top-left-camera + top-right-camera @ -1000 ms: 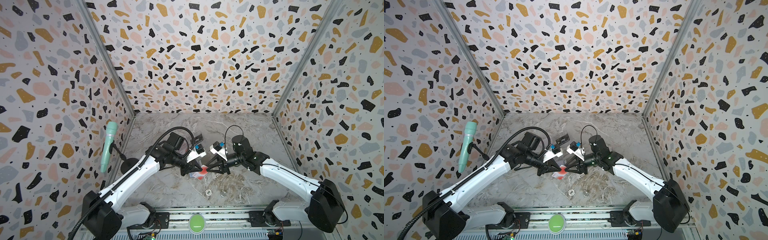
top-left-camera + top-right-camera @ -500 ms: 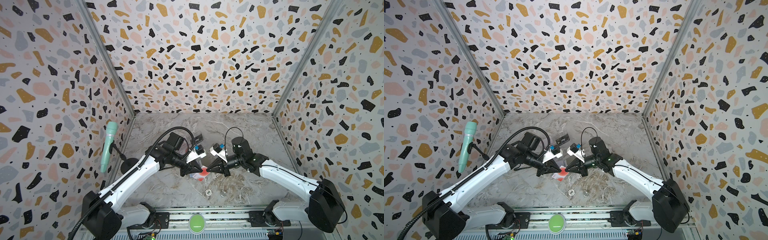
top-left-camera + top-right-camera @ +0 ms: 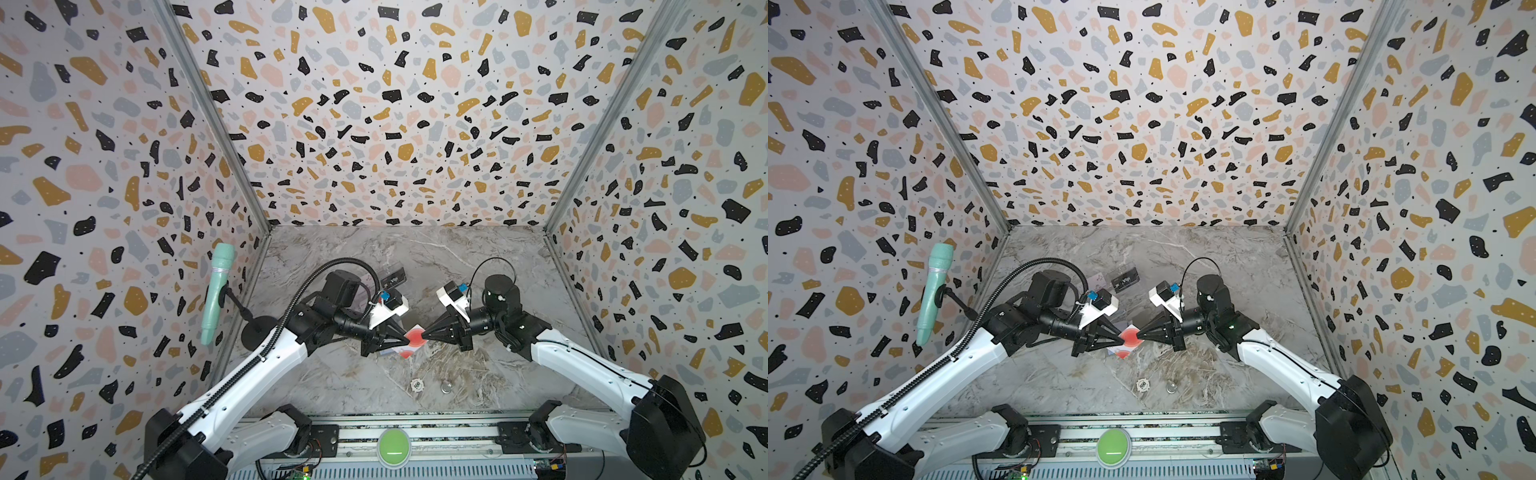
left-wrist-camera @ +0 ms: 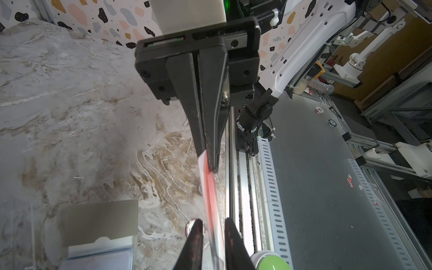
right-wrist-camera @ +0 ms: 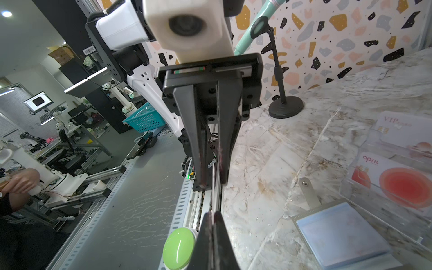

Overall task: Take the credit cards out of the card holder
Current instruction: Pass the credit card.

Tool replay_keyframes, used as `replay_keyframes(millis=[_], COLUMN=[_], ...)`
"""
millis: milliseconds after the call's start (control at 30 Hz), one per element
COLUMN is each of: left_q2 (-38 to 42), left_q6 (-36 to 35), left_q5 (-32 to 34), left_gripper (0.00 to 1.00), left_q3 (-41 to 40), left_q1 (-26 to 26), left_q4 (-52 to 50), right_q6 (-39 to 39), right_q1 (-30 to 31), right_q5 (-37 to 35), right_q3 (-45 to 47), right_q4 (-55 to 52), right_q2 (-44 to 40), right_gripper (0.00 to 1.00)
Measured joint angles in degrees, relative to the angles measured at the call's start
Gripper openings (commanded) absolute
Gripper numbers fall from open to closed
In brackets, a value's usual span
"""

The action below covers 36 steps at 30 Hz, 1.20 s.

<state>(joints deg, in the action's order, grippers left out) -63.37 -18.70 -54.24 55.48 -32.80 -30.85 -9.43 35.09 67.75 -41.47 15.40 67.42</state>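
Top views both showed the left gripper (image 3: 405, 342), jaws slightly parted around the red-circle card (image 3: 416, 337) raised off the table (image 3: 332, 382); the card holder (image 4: 100, 217) lay open beneath; the right gripper (image 3: 424, 333) pinched the card's far edge.

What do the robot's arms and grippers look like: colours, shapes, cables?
The left arm and right arm have white shells with black joints. The left carries a thick black ribbed hose; the right a thin black cable loop. The left gripper and right gripper have black tapered fingers.
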Motion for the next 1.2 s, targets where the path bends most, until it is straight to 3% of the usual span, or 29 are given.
replay_keyframes(millis=[167, 267, 333, 400, 533, 700, 900, 1200], left_q2=[-0.74, -0.74, -0.74, -0.74, -0.72, -3.34, -13.22, -31.21], left_q6=[0.44, 0.61, 0.83, 1.14, 1.95, 1.68, -1.49, -8.04], left_q5=[-1.03, -1.18, -0.90, -0.11, 5.22, 17.46, 28.11, 37.31], left_gripper=[0.01, 0.00, 0.00, 0.00, 0.00, 0.00, 0.00, 0.00], left_q3=[0.00, 0.02, 0.02, 0.02, 0.07, 3.39, 11.85, 26.08], left_q1=[0.00, 0.00, 0.00, 0.13, 0.72, 3.67, 7.39, 8.07], left_q4=[0.13, 0.17, 0.22, 0.24, 0.26, -2.84, -7.48, -16.37], right_q6=[-1.95, -2.29, -2.32, -1.97, 0.13, 1.99, 2.40, 2.43], right_q1=[0.00, -0.15, -0.31, -0.63, -2.10, -4.11, -5.27, -5.92], right_q5=[0.17, 0.11, -0.17, -1.11, -5.95, -15.67, -23.54, -30.18], right_q3=[1.11, 1.27, 1.25, 1.25, 1.20, 1.25, 3.06, 5.16], right_q4=[2.91, 3.61, 3.50, 2.56, -1.49, -5.88, -6.03, -6.43], right_q2=[-0.11, -0.11, -0.15, -0.48, -2.16, -5.03, -5.62, -6.91], right_gripper=[0.00, 0.03, 0.37, 0.55, 0.74, 0.78, 0.79, 0.80])
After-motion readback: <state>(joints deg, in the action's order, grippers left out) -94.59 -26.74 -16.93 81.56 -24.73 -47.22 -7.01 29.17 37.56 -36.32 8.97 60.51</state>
